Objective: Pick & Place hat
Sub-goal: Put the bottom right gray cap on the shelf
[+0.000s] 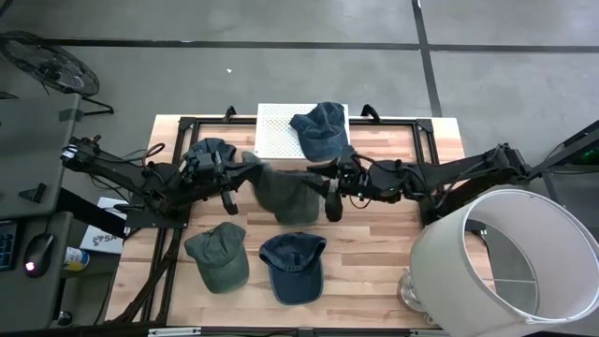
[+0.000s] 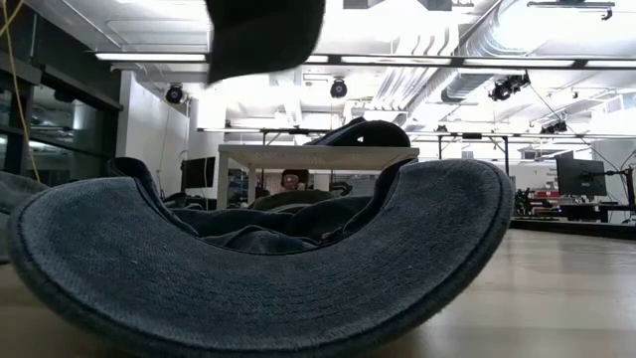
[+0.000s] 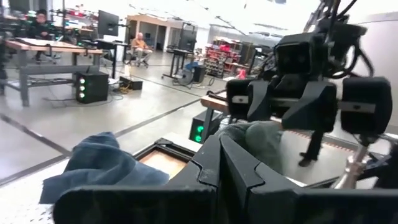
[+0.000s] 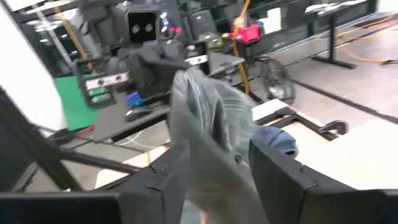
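Observation:
An olive-grey hat [image 1: 284, 192] hangs above the middle of the table between my two grippers; the low view shows its dark underside [image 2: 263, 35] lifted at the top. My left gripper [image 1: 231, 192] is shut on its left side and my right gripper [image 1: 329, 195] is opening on its right side. A blue cap [image 1: 321, 127] lies on a white perforated board [image 1: 276, 131] at the far edge. A dark blue hat [image 1: 208, 150] lies under my left arm. A green cap [image 1: 218, 255] and a blue cap [image 1: 293, 265] rest crown-up on the near part of the table. My left gripper [image 3: 219, 165] holds the olive-grey hat by its left edge [image 3: 258, 138], coming level from the table's left; its own fingers hide the place of contact. The hat is lifted clear. My right gripper [image 4: 217, 180] is letting go of the hat's right side [image 4: 208, 134], still between its two fingers, level from the table's right. The cloth stands bunched in folds between the fingers, and the hat is clear of the table.
A large white lampshade [image 1: 505, 262] stands at the table's near right corner. A black frame [image 1: 426, 140] runs round the table top. In the low view the near blue cap's brim [image 2: 258, 268] fills the foreground. Bare wood lies between the right arm and the near edge.

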Available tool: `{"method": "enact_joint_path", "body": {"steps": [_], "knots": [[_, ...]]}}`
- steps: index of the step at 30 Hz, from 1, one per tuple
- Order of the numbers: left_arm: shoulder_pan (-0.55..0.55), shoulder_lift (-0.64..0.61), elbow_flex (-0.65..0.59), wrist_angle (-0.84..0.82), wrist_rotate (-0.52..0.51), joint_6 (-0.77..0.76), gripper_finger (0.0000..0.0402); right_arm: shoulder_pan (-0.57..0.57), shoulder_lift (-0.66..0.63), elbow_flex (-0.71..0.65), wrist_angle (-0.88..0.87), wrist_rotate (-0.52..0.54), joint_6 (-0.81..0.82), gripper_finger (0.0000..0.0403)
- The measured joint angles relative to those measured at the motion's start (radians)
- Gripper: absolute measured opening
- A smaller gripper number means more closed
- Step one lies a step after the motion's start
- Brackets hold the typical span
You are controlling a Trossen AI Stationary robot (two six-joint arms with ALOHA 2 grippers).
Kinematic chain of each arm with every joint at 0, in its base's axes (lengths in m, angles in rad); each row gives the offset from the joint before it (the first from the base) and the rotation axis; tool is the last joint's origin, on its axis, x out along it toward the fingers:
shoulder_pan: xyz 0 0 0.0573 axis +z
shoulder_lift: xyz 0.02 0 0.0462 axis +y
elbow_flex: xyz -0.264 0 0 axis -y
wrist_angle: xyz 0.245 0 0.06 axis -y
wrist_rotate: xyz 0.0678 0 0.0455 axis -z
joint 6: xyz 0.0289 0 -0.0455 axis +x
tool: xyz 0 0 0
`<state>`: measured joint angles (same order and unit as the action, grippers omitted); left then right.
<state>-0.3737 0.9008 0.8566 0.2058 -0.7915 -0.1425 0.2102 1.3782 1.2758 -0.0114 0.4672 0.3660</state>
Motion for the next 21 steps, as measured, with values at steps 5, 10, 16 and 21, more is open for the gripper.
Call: {"method": "enact_joint_path", "body": {"steps": [5,10,16,21], "knots": [[0.001,-0.015,0.0,-0.001,-0.055,0.002,0.0,0.0,-0.034,0.0,-0.036,0.04,0.0,0.0182],[0.001,-0.014,0.095,-0.164,-0.114,0.003,0.0,0.0,-0.042,0.0,-0.059,0.051,0.011,0.0185],[0.103,-0.001,0.251,-0.373,-0.056,-0.038,0.0,0.0,-0.042,0.0,-0.069,0.062,0.027,0.0186],[0.271,0.001,0.319,-0.5,0.085,-0.128,0.0,0.0,-0.042,0.0,-0.069,0.062,0.031,0.0185]]}}
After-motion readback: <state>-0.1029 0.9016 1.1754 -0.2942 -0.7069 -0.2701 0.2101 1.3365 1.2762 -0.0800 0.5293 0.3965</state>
